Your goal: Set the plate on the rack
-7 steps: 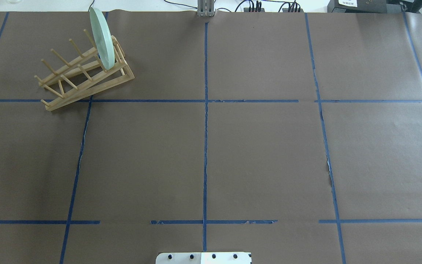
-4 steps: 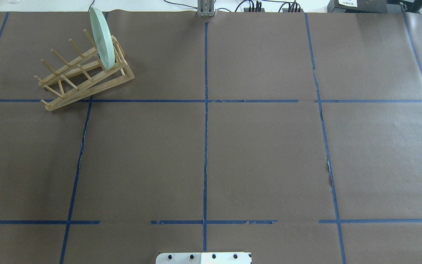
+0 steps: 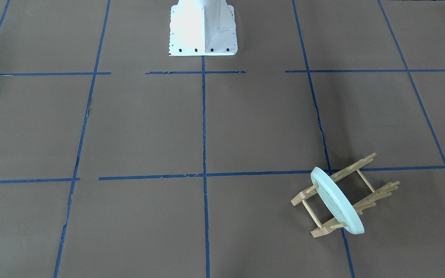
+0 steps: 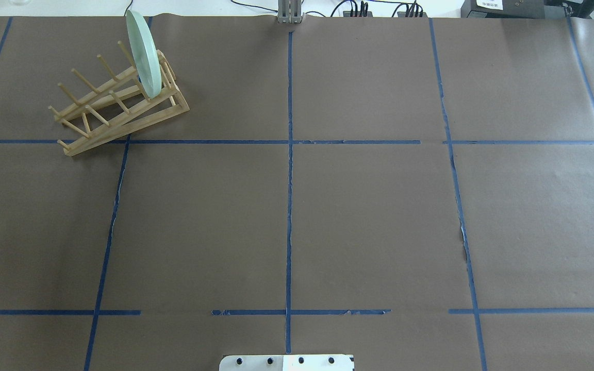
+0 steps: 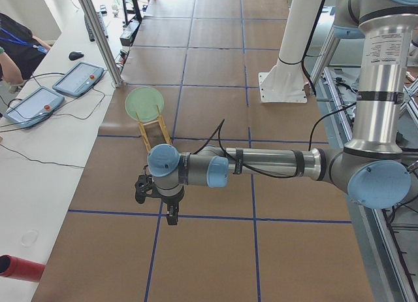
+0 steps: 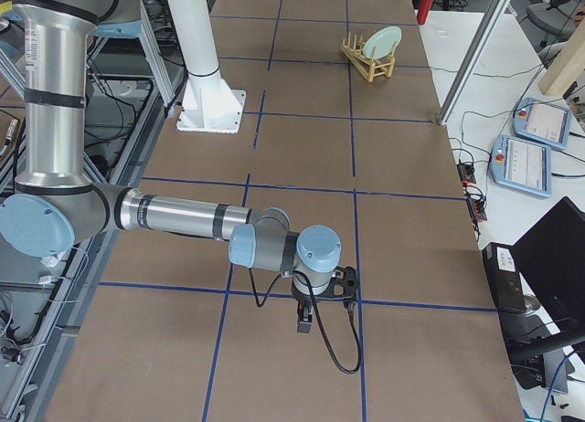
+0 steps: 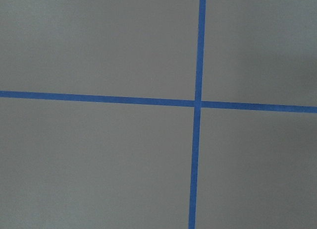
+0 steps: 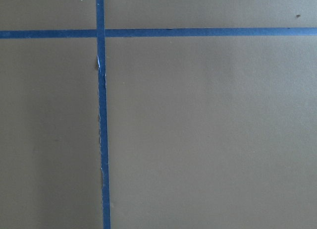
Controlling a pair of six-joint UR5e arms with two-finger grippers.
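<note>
Overhead, the round mint-green plate (image 4: pixel 143 54) is slotted upright in the light-wood rack (image 4: pixel 132 122). The left hand (image 5: pixel 171 217) and right hand (image 6: pixel 304 323) are both empty, but they are seen only sideways, so whether they are open cannot be told.

Mint plate (image 4: pixel 144 54) upright in wooden rack (image 4: pixel 116 103), apparently end slot.

light: bright, even, diffuse from overhead | bench (image 4: pixel 369 216) matte, faint darker patches | white robot base (image 3: pixel 203 27) blown out — glare | rack (image 4: pixel 132 126) shadow faint, soft-edged | wrist views slightly soft, low contrast | exterior views sharp
</note>
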